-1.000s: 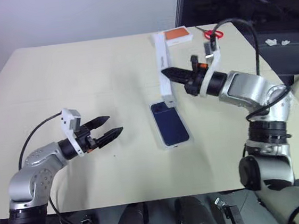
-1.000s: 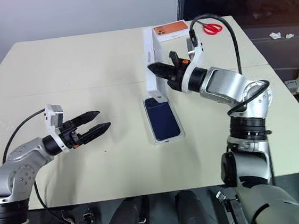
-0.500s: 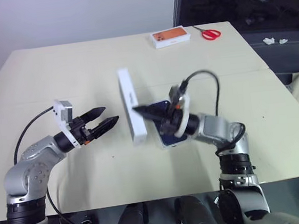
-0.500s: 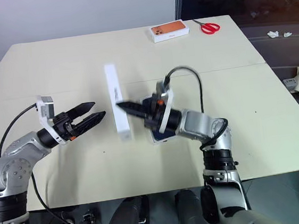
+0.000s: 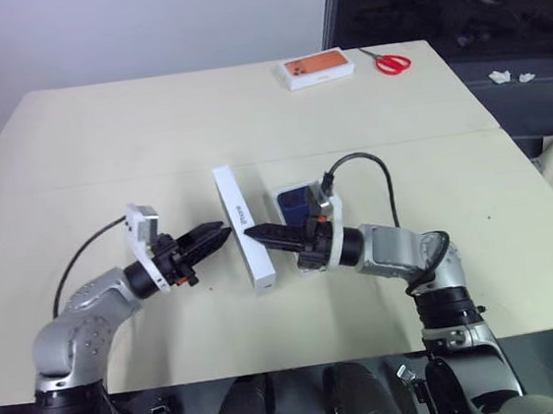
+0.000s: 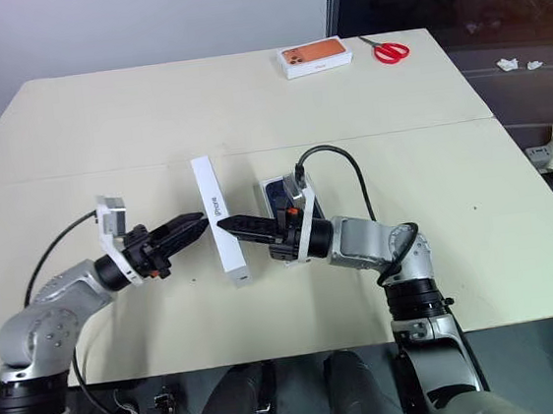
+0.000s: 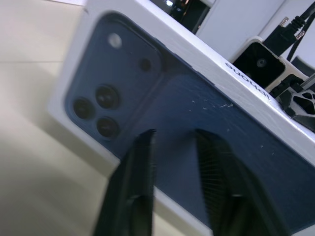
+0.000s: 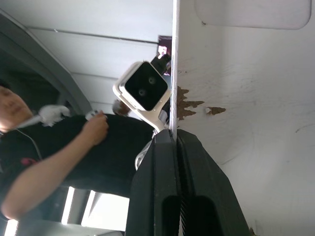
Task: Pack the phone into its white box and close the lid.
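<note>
Lid: the lid (image 5: 243, 228) stands on edge above the table (image 5: 101, 136), long axis running away from the robot, gripped between both arms' reach.
Right gripper: the right gripper (image 5: 252, 233) is clamped tight on the lid's side wall, fingers level and pointing left.
Left gripper: the left gripper (image 5: 222, 234), jaws narrowed with a gap visible, points at the lid's printed face; whether it touches cannot be told.
Phone: the phone (image 5: 294, 203) lies in its white box (image 6: 267, 187), just behind the right gripper.
Turning point: the lid likely must travel right to cover the box; the right arm is nearer.
</note>
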Tool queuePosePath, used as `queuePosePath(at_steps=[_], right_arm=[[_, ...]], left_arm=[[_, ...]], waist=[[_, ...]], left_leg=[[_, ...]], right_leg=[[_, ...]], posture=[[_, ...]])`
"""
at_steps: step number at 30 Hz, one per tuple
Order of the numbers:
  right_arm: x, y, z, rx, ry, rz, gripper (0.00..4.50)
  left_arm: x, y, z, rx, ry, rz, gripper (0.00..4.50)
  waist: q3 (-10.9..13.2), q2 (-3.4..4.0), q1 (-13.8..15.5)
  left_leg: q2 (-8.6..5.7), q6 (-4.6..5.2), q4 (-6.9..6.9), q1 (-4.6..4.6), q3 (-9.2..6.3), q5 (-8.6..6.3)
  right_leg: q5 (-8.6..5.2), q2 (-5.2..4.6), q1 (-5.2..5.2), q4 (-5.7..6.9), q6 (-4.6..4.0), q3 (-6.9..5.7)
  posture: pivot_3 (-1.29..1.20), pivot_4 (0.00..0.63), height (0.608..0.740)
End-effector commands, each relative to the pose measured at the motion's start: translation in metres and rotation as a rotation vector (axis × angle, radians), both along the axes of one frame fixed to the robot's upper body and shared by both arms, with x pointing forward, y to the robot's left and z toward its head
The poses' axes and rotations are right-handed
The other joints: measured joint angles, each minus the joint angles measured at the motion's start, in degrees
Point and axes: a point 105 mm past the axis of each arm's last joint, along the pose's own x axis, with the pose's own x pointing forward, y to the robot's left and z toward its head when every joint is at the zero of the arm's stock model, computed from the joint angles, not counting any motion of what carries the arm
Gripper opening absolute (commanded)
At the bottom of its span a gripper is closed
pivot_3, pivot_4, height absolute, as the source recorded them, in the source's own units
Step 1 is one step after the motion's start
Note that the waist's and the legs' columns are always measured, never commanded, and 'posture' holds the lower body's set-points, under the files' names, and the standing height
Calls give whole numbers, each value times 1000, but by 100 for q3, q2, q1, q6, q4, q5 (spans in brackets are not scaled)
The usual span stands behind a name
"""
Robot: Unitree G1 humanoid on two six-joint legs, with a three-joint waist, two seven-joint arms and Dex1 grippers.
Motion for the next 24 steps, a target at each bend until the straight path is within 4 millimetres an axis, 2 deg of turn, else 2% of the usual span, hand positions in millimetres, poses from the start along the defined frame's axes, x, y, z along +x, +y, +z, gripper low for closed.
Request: queuePosePath(at_steps=[1, 2, 4, 5, 10, 14, 16, 19, 21, 24], right_arm=[[-3, 0, 6, 12, -29, 4, 0], [-2, -1, 4, 2, -25, -5, 0], [0, -4, 1, -17, -23, -16, 0], [0, -5, -1, -22, -19, -19, 287], [8, -13, -2, -90, -80, -61, 287], [23, -31, 9, -113, -146, -125, 287], [24, -48, 12, -193, -229, -135, 287], [26, -57, 16, -228, -269, -140, 1383], [27, -55, 17, -155, -220, -144, 2428], [19, -45, 14, -112, -191, -106, 4003]], left_arm=[[2, -7, 2, 14, -46, 5, 467], [2, -9, 1, 16, -46, 5, 322], [3, -13, -1, 13, -44, 4, 322], [3, -14, -1, 13, -42, 2, 249], [2, -16, -3, 14, -37, -8, 249], [1, -19, -7, 7, -20, -19, 249], [1, -29, -13, 5, -16, -49, 249], [1, -37, -14, -8, -17, -72, 223], [4, -39, -13, -10, -24, -71, 223], [6, -40, -11, -20, -26, -75, 223]], waist=[[0, 0, -1], [0, 0, -4], [0, 0, -3], [0, 0, -2], [0, 0, 0], [0, 0, 15], [0, 1, 32], [0, -2, 38], [0, -3, 2], [1, -2, -4]], left_leg=[[0, 0, 0, 0, 0, 0], [0, 0, 0, 0, 0, 0], [0, 0, 0, 0, 0, 0], [0, 0, 0, 0, 0, 0], [0, 0, 0, 0, 0, 0], [0, 0, 1, 0, 0, 0], [0, 0, 1, 0, 0, 0], [-4, 2, 3, 0, -1, -1], [-3, 3, 1, 0, -1, -2], [14, 3, -3, 4, -1, -2]], right_leg=[[0, 0, 0, 0, 0, 0], [0, 0, 0, 0, 0, 0], [0, 0, 0, 0, 0, 0], [0, 0, 0, -1, 0, 0], [0, 1, 0, -1, 0, 0], [0, 0, 4, -4, 0, -1], [0, 0, 5, -5, 0, -2], [0, -3, 15, -15, 0, -6], [0, -2, 15, -17, 1, -4], [0, 12, 12, -14, 1, -5]], posture=[[0, 150, 740], [0, 150, 740], [0, 150, 740], [0, 150, 740], [0, 150, 740], [0, 150, 740], [0, 150, 740], [0, 150, 740], [0, 150, 740], [0, 150, 740]])
